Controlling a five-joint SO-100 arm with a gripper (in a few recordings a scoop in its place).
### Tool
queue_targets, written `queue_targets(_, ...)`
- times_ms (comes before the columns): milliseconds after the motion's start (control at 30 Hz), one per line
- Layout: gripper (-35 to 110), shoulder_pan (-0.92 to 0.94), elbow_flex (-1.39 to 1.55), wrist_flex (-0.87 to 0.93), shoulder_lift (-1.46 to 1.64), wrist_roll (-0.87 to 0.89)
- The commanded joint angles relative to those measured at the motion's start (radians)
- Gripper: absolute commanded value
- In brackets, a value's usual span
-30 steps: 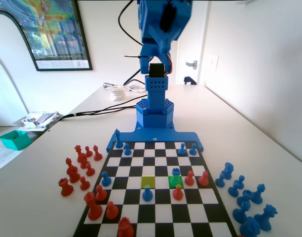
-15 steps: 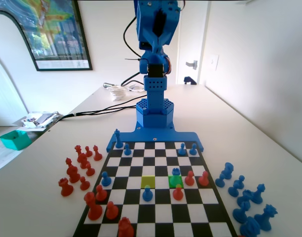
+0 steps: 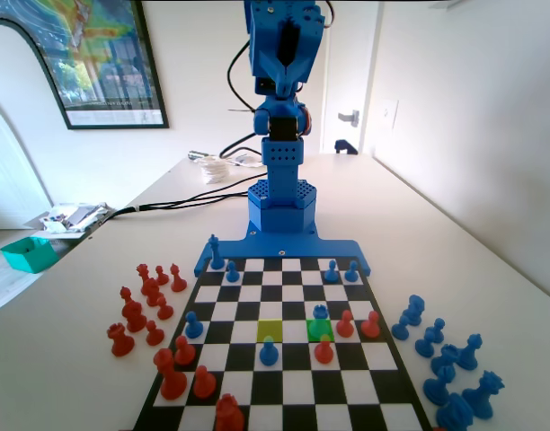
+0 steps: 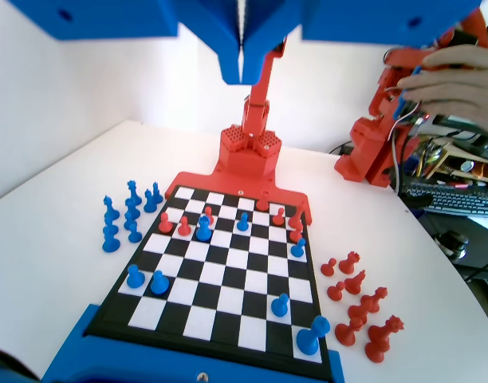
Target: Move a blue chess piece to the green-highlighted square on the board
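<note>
A: Where does the blue chess piece stand?
B: On the far edge of the green-highlighted square, upright, near the middle of the board.
A: What is near that square?
B: A red pawn just to its right, another red pawn on the near side, and a paler yellow-green square two files to the left, with a blue pawn in front of it.
A: And the arm?
B: The blue arm rises upright beyond the board's far end, folded high above its base
</note>
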Motion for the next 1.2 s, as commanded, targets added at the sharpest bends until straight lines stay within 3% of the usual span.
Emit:
queue_targets(0,1,0.015,0.005,0.002,0.031,-0.005)
queue_targets(1167,1,0.015,0.008,-0.006,0.061,-0.002)
